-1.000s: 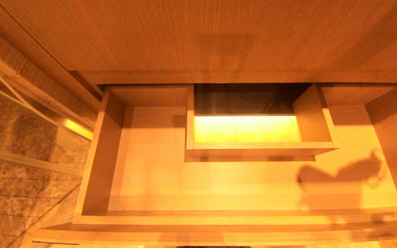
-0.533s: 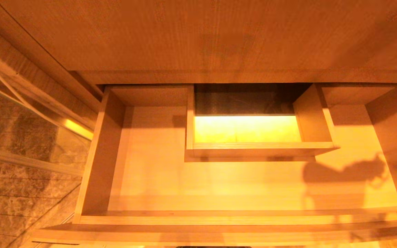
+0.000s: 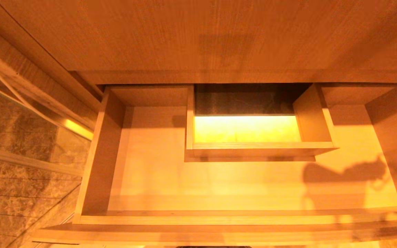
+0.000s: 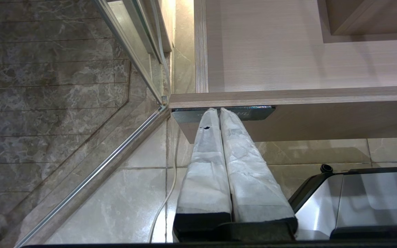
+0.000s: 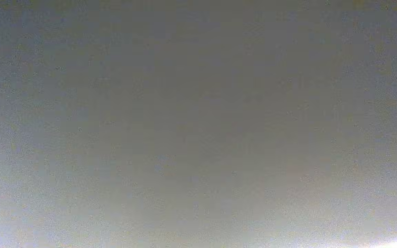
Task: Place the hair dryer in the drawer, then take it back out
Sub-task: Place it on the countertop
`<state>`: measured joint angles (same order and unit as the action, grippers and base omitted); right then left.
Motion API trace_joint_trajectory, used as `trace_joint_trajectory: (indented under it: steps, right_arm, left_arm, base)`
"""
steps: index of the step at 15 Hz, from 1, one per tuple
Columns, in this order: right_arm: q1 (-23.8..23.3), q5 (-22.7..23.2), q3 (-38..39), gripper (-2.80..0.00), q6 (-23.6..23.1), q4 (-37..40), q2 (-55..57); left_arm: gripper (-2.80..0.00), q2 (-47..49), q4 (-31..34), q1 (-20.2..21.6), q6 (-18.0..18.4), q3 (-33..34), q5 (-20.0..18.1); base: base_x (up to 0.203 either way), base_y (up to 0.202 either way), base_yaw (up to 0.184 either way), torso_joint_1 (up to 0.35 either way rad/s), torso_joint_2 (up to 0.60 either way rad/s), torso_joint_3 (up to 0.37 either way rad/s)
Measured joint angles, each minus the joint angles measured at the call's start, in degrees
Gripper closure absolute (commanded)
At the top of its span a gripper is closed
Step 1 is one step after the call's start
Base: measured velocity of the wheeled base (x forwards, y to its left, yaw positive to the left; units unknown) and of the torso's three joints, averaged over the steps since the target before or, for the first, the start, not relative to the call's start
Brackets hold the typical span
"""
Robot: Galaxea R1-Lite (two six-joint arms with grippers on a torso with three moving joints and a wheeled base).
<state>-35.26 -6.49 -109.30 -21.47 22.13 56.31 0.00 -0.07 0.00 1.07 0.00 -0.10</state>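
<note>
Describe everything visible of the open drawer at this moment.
The wide, shallow, light wood-grain drawer is pulled out below the wooden counter. A boxed rectangular cut-out rises from its floor at the back centre. Nothing lies on the visible floor; only a shadow falls on its right side. A small dark label sits on its front.

Head and left wrist views share the drawer (image 3: 198, 217).

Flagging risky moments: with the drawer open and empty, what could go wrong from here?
Only a shadow falls on the drawer floor, between the boxed cut-out and the right wall; whatever descends there could clip either.
The right wrist view shows plain grey, so no close check.
The shut left gripper sits by the drawer front; it might be bumped.
</note>
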Motion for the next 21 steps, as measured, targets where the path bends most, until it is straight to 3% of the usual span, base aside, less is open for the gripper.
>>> trace_joint_trajectory:
  steps: [5,10,21]
  right_arm:
    - [0.0,-0.2,2.4,0.00,0.2,0.6,0.3]
    - [0.0,-1.3,1.1,0.00,0.2,9.3,1.9]
    - [-0.1,-0.8,-0.6,0.00,0.4,8.4,2.3]
  left_arm:
    - [0.00,0.0,0.0,0.0,0.0,0.0,0.0]
    - [0.00,0.0,0.0,0.0,0.0,0.0,0.0]
    - [0.00,0.0,0.0,0.0,0.0,0.0,0.0]
  base:
    - [0.000,0.000,0.000,0.000,0.00,0.000]
    - [0.000,0.000,0.000,0.000,0.00,0.000]
    - [0.000,0.000,0.000,0.000,0.00,0.000]
